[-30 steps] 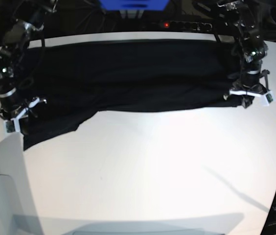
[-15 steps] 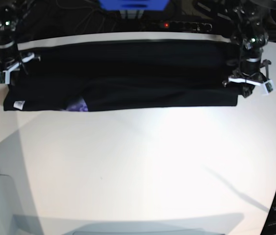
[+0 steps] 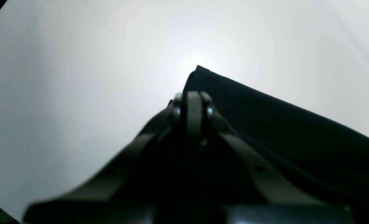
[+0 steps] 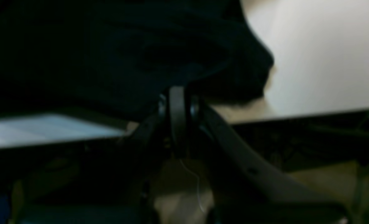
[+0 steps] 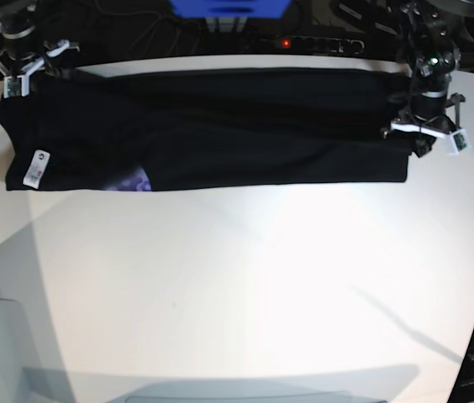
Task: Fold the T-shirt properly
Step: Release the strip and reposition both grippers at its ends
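The T-shirt (image 5: 212, 126) now lies as a long dark band across the far part of the worktop (image 5: 245, 285), from the left side of the base view to the right. One second ago its left part hung down toward the near edge in a loose slanted flap. Half a second ago that flap was already lifted back, and the white tag (image 5: 34, 167) came into view. Now the right pincer (image 5: 20, 67) has travelled further, up to the far left corner of the worktop, and the cloth under it is held up at a slant. A small patch of purple print (image 5: 136, 180) shows at the near hem.

The right pincer is together, and in the right wrist view it seems clamped on a fold of the T-shirt, though that view is dark and blurred. The left pincer (image 5: 423, 134) has hardly moved; its jaws are together at the right end of the T-shirt, and the left wrist view shows black cloth directly under the tips, so I judge that it grips the edge.

I judge this means the lengthwise fold is almost laid down. Both ends look held, but the left one is bent and slack. The next step would likely be to let go and fold across.
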Controlling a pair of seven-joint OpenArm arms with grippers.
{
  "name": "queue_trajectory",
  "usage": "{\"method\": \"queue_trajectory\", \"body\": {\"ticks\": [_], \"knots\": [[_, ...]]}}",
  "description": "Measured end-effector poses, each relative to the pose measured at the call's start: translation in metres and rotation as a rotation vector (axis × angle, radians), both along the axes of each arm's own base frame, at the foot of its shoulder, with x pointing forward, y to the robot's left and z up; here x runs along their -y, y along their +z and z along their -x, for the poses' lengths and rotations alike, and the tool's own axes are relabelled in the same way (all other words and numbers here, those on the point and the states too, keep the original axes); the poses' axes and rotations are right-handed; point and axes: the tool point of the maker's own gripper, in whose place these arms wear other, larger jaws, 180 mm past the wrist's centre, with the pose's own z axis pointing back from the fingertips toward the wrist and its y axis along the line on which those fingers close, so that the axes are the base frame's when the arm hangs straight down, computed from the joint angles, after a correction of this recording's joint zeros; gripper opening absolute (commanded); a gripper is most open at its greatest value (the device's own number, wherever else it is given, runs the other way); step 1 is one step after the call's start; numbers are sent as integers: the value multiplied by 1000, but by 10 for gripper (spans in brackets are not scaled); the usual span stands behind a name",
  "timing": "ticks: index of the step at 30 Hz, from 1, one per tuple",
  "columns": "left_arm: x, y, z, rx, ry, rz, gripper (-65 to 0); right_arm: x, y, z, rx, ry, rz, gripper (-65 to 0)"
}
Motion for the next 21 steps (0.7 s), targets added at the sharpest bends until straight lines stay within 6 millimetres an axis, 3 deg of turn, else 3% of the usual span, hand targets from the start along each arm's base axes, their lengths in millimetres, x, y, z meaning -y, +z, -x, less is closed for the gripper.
{"method": "queue_trajectory", "body": {"ticks": [4,9,12,16,21], "knots": [[0,-10,14,-45,4,1,-649,3,3,3,20,-27,-16,-650],[1,-16,23,-68,3,3,-649,27,17,7,62,-97,13,-650],[-1,-27,31,-103,12,16,-649,40,27,0,110,-131,37,-650],[-5,-38,36,-131,23,26,-649,42,29,-5,121,-128,42,-650],[-6,-48,40,-153,35,39,-649,37,37,-39,211,-122,23,-650]]}}
